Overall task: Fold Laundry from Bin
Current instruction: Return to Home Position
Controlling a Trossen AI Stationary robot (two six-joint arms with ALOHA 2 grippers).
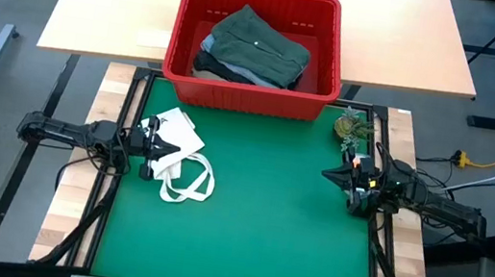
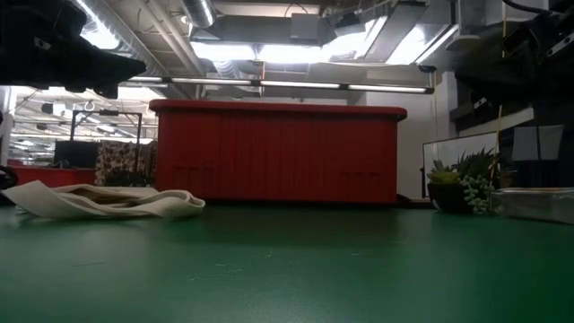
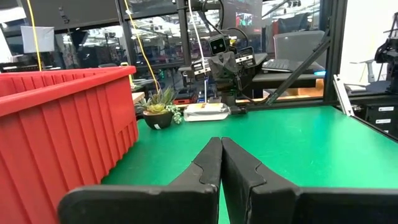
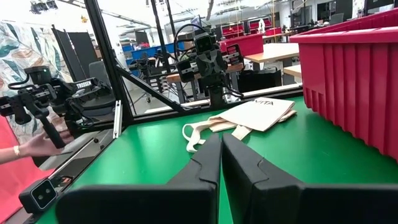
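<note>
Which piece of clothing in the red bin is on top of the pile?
The dark green shirt: it covers the pile in the red bin, while a grey piece only peeks out at its left edge.

The dark olive-green piece [image 1: 260,48] covers most of the garments [image 1: 208,63] under it in the bin [image 1: 245,97]; only grey and dark edges show. From the low view, the bin's near wall hides all its contents. The left hand [image 1: 157,148] overlaps part of the white tote bag [image 1: 184,139]. The right wrist view's edge cuts off a person's hand [image 4: 34,146].
</note>
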